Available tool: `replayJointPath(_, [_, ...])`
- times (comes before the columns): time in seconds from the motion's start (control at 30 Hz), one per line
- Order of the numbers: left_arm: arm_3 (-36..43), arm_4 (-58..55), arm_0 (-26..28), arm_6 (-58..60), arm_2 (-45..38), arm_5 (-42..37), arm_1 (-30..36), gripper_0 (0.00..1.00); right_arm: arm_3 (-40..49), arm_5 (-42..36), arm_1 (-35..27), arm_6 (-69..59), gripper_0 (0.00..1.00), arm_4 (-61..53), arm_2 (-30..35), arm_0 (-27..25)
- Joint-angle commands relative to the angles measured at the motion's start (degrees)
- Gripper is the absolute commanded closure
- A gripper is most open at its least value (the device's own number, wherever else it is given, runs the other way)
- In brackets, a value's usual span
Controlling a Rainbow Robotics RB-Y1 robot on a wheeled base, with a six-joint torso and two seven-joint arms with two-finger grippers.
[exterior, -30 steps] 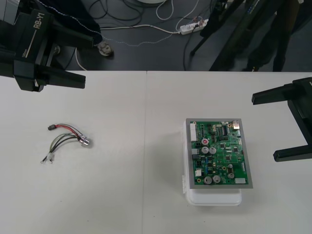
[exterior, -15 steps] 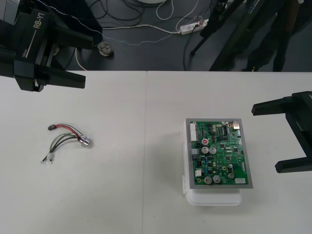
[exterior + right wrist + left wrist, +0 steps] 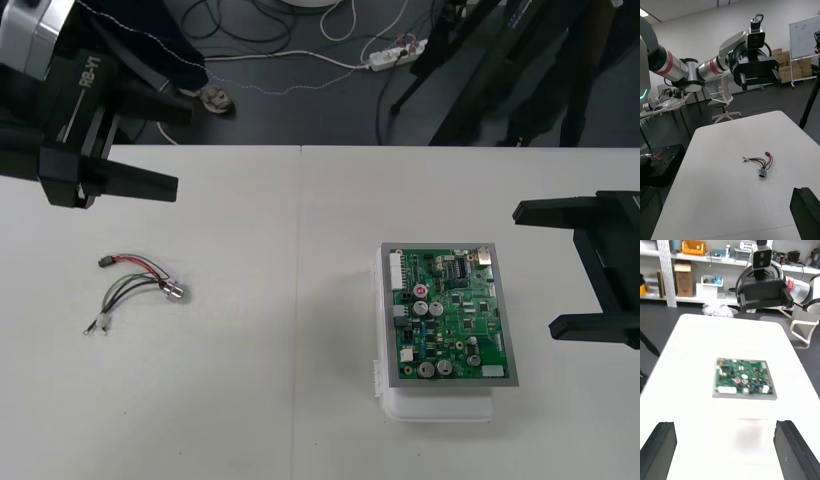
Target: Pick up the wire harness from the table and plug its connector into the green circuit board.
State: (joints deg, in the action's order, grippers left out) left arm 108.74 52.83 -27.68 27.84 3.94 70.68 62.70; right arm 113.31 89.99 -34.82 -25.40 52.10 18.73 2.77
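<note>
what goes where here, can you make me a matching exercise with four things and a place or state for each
Things:
1. wire harness
2. green circuit board
3. left gripper
4. right gripper

Places and states:
A. on a white base, right of the table's middle
B. at the table's far left corner, jaws open
C. lying loose on the table's left half
D. at the table's right edge, jaws open

Pairs: 1-C, 2-A, 3-B, 4-D

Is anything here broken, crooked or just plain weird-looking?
Nothing stands out. The wire harness lies loose but untangled on the table. The green circuit board sits flat on its white base. The left tool and right tool hang open at their own sides.
</note>
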Motion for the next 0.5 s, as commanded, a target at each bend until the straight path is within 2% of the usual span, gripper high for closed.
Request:
replayJointPath(0.03, [-0.11, -0.54, 1.84, -3.14, -0.34, 2.44, -0.47, 0.24, 0.24, 0.01, 0.71, 3.17, 0.00, -0.33, 1.75, -2.15])
replayJointPath(0.33, [-0.11, -0.10, 1.14, -4.28, -0.51, 2.44, 0.93, 0.24, -2.40, 0.01, 0.71, 8.53, 0.00, 0.72, 1.31, -3.65])
replayJointPath(0.5, [-0.11, 2.71, 0.26, -10.87, -0.51, 2.79, 3.39, 0.24, -2.66, 0.01, 1.07, 9.05, 0.00, 1.51, 1.04, -3.47])
